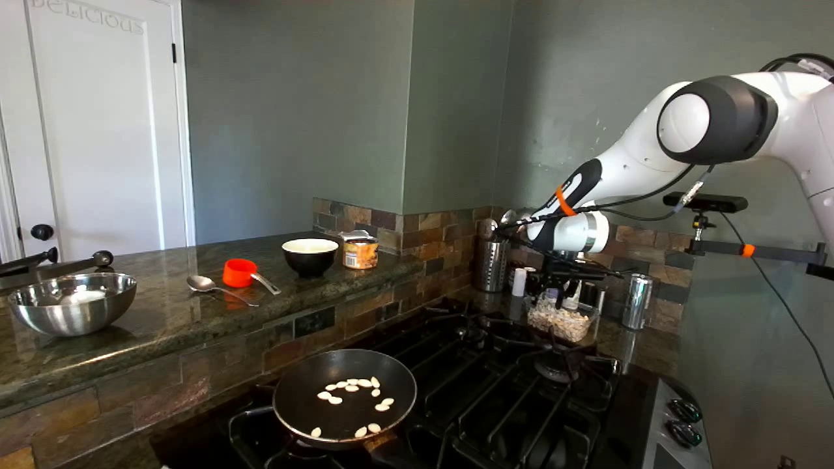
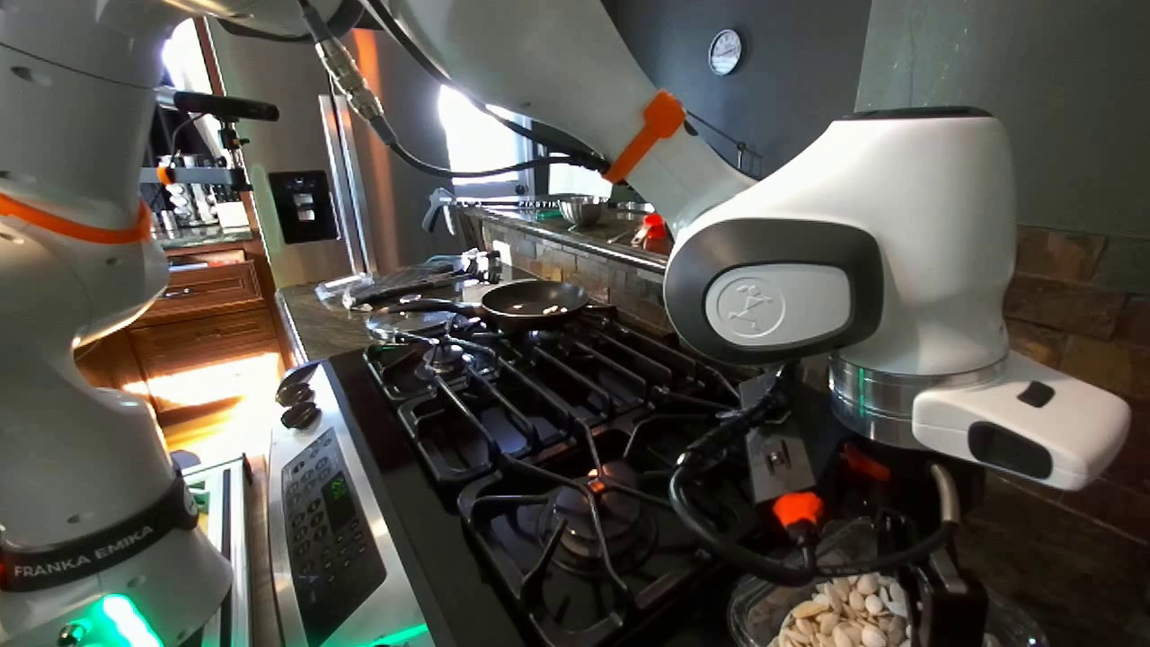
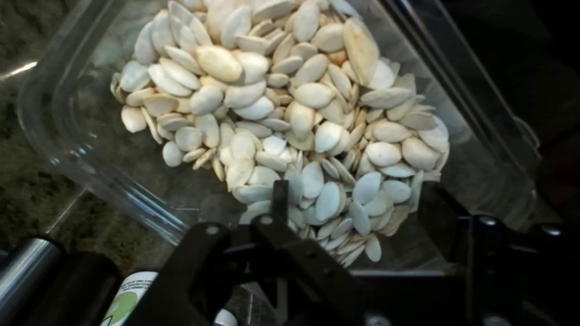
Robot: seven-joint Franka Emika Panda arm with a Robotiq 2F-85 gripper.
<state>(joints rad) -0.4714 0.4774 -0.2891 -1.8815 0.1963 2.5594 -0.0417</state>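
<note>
Before the grey-green wall (image 1: 293, 117), in an exterior view, saw the stove (image 1: 625, 410). In an exterior view, found seeds (image 2: 835, 615) inside a clear container (image 2: 753, 607). In wrist view, noticed the gripper (image 3: 353, 199) with ungripped seeds between parted jaws; perhaps risked spilling by uneven pinch or bumped container.

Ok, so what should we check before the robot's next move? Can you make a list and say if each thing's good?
1. Pincer over the seeds: ok, in the wrist view.
2. Pincer spread: ok, a gap shows.
3. Fingertips touching seeds: cannot tell.
4. Clear container upright: ok.
5. Room beside it: not ok, a white cylinder with a green spot stands close.
6. Frying pan on the stove: ok, scattered seeds lie in it.
</note>
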